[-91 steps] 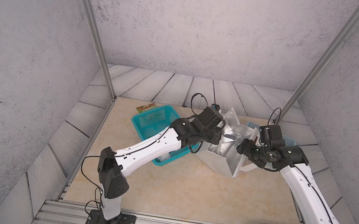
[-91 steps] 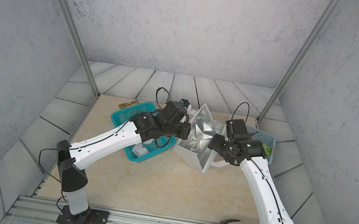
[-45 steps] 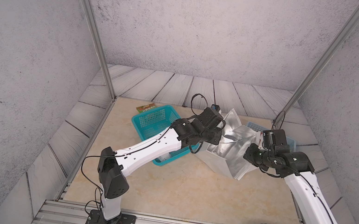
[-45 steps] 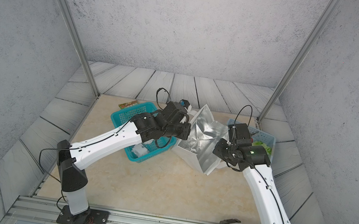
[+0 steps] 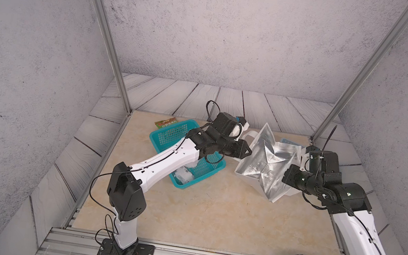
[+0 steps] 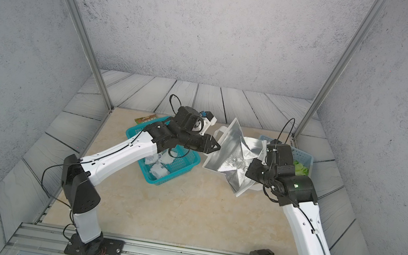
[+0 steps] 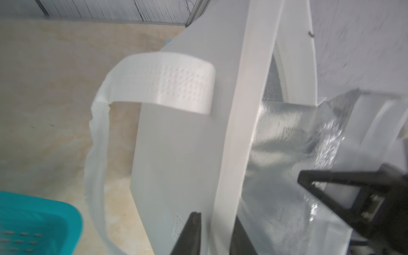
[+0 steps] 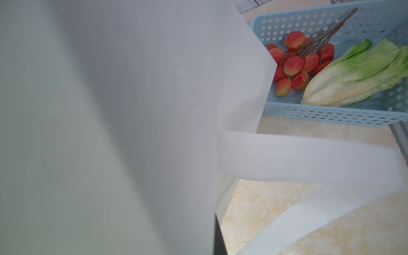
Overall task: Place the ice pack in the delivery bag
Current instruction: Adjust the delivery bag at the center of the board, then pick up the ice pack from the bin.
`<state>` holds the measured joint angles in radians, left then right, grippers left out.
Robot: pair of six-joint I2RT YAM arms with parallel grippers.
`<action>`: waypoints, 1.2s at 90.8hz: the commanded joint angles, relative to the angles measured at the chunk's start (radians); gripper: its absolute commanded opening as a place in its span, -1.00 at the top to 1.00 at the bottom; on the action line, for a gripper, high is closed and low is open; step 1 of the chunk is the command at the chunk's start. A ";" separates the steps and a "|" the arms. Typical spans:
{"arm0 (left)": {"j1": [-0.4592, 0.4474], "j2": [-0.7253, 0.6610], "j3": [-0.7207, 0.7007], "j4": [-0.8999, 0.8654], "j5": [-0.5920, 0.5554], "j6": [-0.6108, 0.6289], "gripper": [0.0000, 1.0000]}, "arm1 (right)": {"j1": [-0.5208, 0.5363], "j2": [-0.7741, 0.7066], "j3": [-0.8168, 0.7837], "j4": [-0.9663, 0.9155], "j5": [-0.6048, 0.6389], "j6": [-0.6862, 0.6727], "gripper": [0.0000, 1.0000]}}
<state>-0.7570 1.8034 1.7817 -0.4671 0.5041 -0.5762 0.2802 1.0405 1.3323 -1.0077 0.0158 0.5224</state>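
Open delivery bag (image 5: 260, 167) tilted, beside teal basket (image 5: 168, 135).

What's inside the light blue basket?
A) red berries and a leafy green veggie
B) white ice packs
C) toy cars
A: in the right wrist view the light blue basket holds a bunch of red berries and a leafy green veggie.

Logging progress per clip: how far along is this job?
Done: the delivery bag is spread open, foil showing. In hand: the right gripper pinches its wall; the left gripper, open, straddles the opposite rim. Left: the ice packs lie in the teal basket; none is bagged.
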 commanded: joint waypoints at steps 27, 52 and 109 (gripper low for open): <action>0.076 -0.323 -0.151 0.032 -0.092 0.215 -0.54 | -0.009 0.020 0.143 -0.155 0.161 -0.108 1.00; 0.288 -0.691 -0.584 0.052 -0.401 0.186 -0.96 | -0.013 0.057 0.115 -0.097 0.069 -0.103 1.00; 0.417 -0.010 -0.282 -0.460 -0.343 0.219 -0.72 | -0.014 0.107 0.062 -0.025 -0.010 -0.087 1.00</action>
<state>-0.3252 1.7176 1.3941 -0.7986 0.2432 -0.3977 0.2691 1.1522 1.4059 -1.0504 0.0269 0.4316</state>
